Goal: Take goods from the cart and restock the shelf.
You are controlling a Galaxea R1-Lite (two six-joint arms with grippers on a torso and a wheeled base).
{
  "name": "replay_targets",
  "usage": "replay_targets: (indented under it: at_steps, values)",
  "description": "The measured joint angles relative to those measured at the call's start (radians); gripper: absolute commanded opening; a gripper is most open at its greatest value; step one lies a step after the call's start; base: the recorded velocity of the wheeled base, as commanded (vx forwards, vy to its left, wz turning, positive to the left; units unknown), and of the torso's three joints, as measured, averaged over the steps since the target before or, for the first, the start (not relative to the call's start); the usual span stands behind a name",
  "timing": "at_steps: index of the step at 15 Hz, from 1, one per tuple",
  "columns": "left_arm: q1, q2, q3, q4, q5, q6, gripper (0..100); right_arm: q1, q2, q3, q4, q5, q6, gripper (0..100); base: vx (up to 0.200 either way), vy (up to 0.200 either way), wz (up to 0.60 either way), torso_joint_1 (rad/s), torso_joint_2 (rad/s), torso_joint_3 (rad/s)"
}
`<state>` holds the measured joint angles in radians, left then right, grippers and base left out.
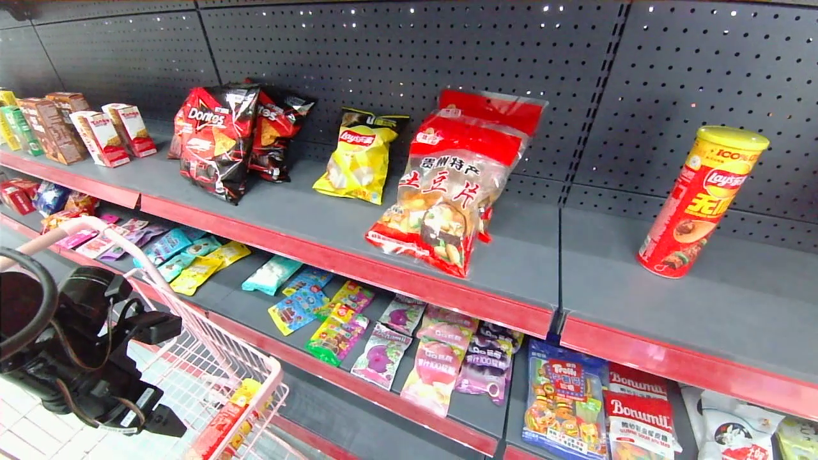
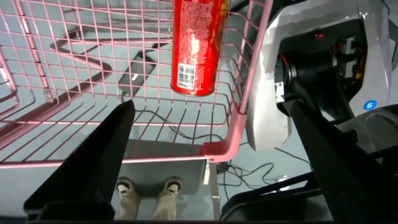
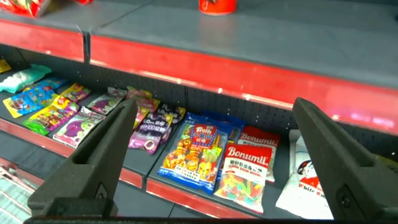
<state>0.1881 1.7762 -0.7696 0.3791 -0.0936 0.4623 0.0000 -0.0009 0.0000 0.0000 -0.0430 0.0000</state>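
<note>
The left gripper (image 2: 211, 106) hangs over the cart (image 2: 221, 149), fingers spread wide and holding nothing. A red can (image 2: 196, 50) is inside the cart near one corner, lying down as far as I can tell. The shelf (image 1: 319, 211) carries boxes (image 1: 96, 137), chip bags (image 1: 217, 140) and, near its right end, a tube (image 1: 703, 201). The right gripper (image 3: 214, 102) faces the sweets (image 3: 199, 155) under the shelf's red edge, wide open and empty.

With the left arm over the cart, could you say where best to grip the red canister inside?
Probably mid-body on the red canister, left gripper descending through the cart's open top, closing across its round sides: it is a long cylinder.
</note>
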Motion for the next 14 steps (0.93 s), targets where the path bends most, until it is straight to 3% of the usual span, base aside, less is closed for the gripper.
replay_targets:
  at_steps: [14]
  values:
    - [0.049, 0.004, 0.002, -0.054, 0.000, 0.003, 100, 0.000, 0.000, 0.000, 0.000, 0.000, 0.000, 100, 0.000, 0.000, 0.00, -0.218, 0.52, 0.298]
